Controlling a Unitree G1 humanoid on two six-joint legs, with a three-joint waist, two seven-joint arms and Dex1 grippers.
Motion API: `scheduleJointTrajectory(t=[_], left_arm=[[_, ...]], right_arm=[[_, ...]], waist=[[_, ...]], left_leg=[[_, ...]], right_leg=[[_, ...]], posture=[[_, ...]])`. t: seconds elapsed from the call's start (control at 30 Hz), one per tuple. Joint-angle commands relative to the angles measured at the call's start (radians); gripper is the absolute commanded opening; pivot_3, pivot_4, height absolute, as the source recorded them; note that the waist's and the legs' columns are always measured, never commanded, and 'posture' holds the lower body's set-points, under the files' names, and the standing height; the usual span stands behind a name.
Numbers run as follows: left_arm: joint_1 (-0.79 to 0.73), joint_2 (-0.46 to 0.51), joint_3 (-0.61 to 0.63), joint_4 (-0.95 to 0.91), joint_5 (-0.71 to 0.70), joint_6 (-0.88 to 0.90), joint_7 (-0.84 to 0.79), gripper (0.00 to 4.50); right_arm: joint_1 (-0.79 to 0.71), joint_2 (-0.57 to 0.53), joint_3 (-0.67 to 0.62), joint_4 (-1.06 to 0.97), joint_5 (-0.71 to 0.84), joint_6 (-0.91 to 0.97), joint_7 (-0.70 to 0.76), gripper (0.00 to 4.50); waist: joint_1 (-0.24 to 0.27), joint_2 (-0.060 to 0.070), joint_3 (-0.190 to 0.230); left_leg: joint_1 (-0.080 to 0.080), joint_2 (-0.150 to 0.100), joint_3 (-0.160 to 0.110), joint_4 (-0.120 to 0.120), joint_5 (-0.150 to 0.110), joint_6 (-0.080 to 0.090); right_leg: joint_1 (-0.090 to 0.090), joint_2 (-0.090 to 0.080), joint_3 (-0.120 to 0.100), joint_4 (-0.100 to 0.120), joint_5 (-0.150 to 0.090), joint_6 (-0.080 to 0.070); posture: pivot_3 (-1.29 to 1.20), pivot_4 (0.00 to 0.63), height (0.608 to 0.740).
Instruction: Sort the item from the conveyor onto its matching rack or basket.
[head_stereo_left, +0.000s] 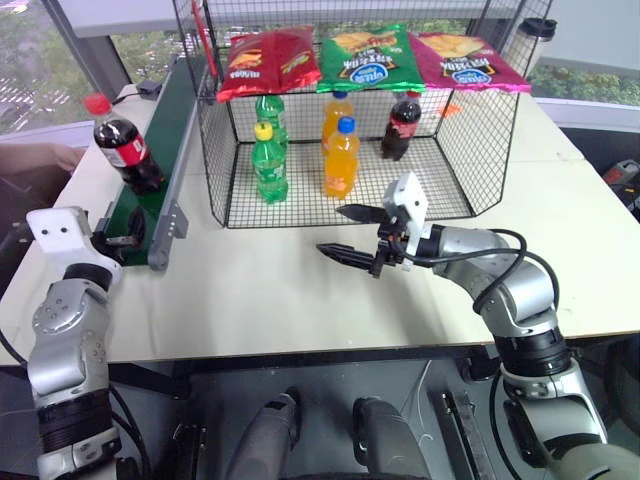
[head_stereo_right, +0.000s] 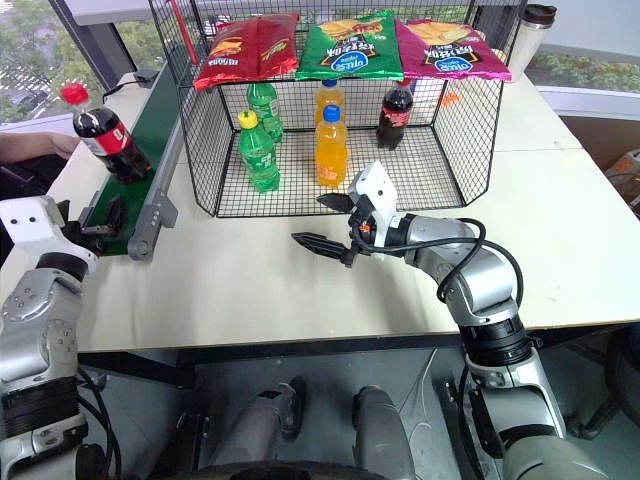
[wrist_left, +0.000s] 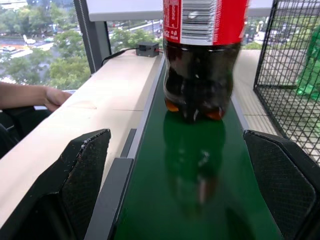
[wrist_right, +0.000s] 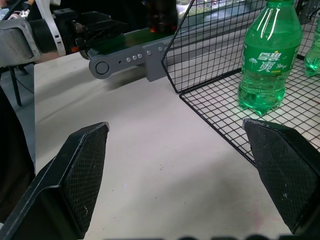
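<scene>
The cola bottle (head_stereo_left: 125, 150), with a red cap and red label, stands upright on the dark-green conveyor (head_stereo_left: 170, 130) at the table's left. My left gripper (wrist_left: 175, 137) is open at the belt's near end, level with the bottle's base (wrist_left: 200, 90) and a short way from it, touching nothing. The black wire-mesh cage (head_stereo_left: 490, 150) stands at the table's back centre. My right gripper (head_stereo_left: 332, 230) hangs open over the bare tabletop just in front of the cage, pointing left toward the conveyor's end (wrist_right: 130, 55), with nothing between its fingers.
Inside the cage stand two green bottles (head_stereo_left: 270, 160), two orange-drink bottles (head_stereo_left: 342, 155) and another cola bottle (head_stereo_left: 400, 125). Three chip bags (head_stereo_left: 368, 55) lie on its flat top. A person's hand (wrist_left: 55, 95) rests on the table left of the conveyor. A lidded cup (head_stereo_left: 535, 40) stands at the back right.
</scene>
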Motion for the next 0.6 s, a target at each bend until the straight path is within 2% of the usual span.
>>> scheduleJointTrajectory(t=[0.03,0.4,0.47,0.53,0.57,0.6], left_arm=[[-0.016,0.009,0.008,-0.011,0.0,-0.029,0.005,4.5],[-0.011,0.003,-0.018,-0.012,-0.005,-0.032,-0.01,4.5],[-0.011,0.001,-0.017,-0.007,-0.002,-0.05,-0.009,3.95],[-0.013,-0.006,-0.003,-0.001,-0.024,-0.067,-0.02,3.21],[-0.016,-0.007,0.005,-0.003,-0.039,-0.065,-0.024,3.01],[-0.02,-0.007,0.013,-0.008,-0.06,-0.057,-0.03,3.01]], right_arm=[[-0.006,-0.001,-0.012,-0.022,0.013,-0.009,0.005,4.44],[0.0,-0.01,-0.014,-0.025,0.013,-0.002,0.005,4.44],[-0.001,-0.01,-0.013,-0.023,0.011,-0.003,0.005,4.5],[-0.001,-0.011,-0.013,-0.02,0.009,-0.003,0.004,4.5],[0.0,-0.012,-0.013,-0.02,0.009,-0.003,0.004,4.5],[0.001,-0.013,-0.012,-0.02,0.007,-0.004,0.003,4.5]], waist=[[0.0,0.0,0.0],[-0.001,0.0,0.0],[0.0,0.0,0.0],[0.0,0.0,0.0],[0.001,0.0,0.0],[0.001,0.0,0.0]], left_leg=[[0.0,0.0,0.0,0.0,0.0,0.0],[0.0,0.0,0.0,0.0,0.0,0.0],[0.0,0.0,0.0,0.0,0.0,0.0],[0.0,0.0,0.0,0.0,0.0,0.0],[0.0,0.0,0.0,-0.001,0.0,0.0],[0.0,0.0,0.0,-0.001,0.0,0.0]], right_leg=[[0.0,0.0,0.0,0.0,0.0,0.0],[0.0,0.0,0.0,0.0,0.0,0.0],[0.0,0.0,0.0,0.0,0.0,0.0],[0.0,0.0,0.0,0.0,0.0,0.0],[0.0,0.0,0.0,0.0,0.0,0.0],[0.0,0.0,0.0,0.0,0.0,0.0]], posture=[[0.0,0.15,0.738],[0.0,0.15,0.738],[0.0,0.15,0.738],[0.0,0.15,0.738],[0.0,0.15,0.738],[0.0,0.15,0.738]])
